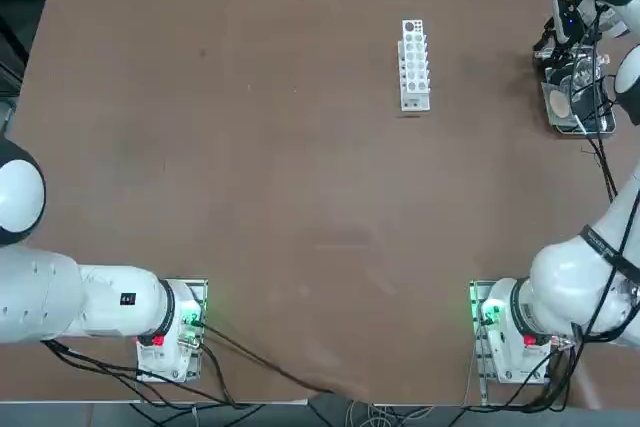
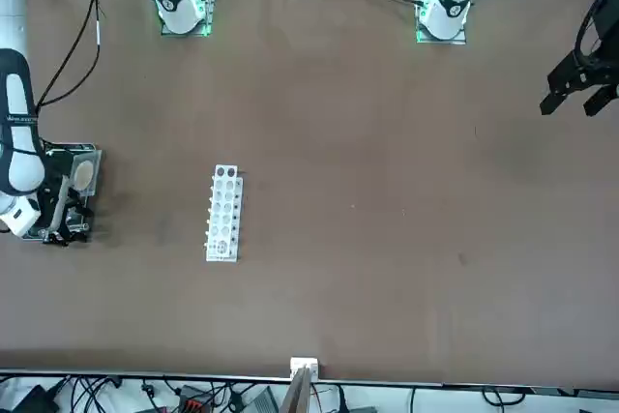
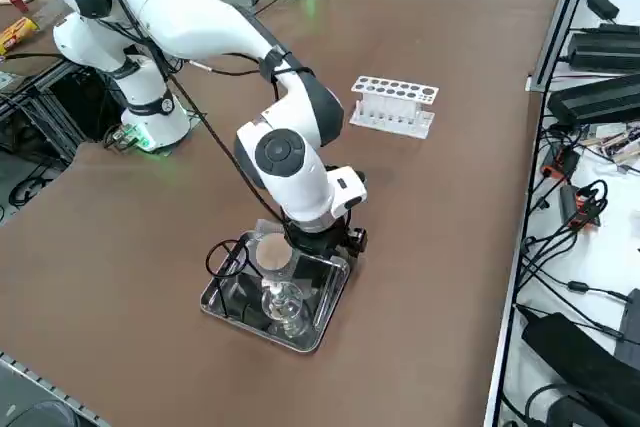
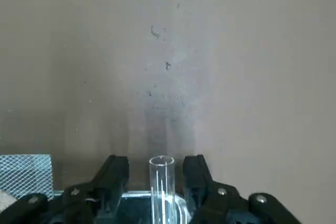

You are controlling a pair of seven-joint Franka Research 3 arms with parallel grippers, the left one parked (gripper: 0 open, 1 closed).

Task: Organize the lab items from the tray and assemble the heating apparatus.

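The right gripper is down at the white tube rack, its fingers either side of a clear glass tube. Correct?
Not the rack. The right gripper is down at the metal tray, its fingers either side of the clear glass tube; the right side view shows it. The white tube rack stands apart.

A broad brown table point(image 1: 300, 197) with a matte, faintly scuffed surface fills nearly the whole scene. Along its far edge, black cables point(image 2: 193, 396) and small dark devices lie on a pale strip, with a small metal bracket point(image 2: 303, 370) fixed at the edge's middle. At the right side, a pale shelf point(image 3: 600, 197) beside the table carries black boxes point(image 3: 600, 97) and tangled leads.
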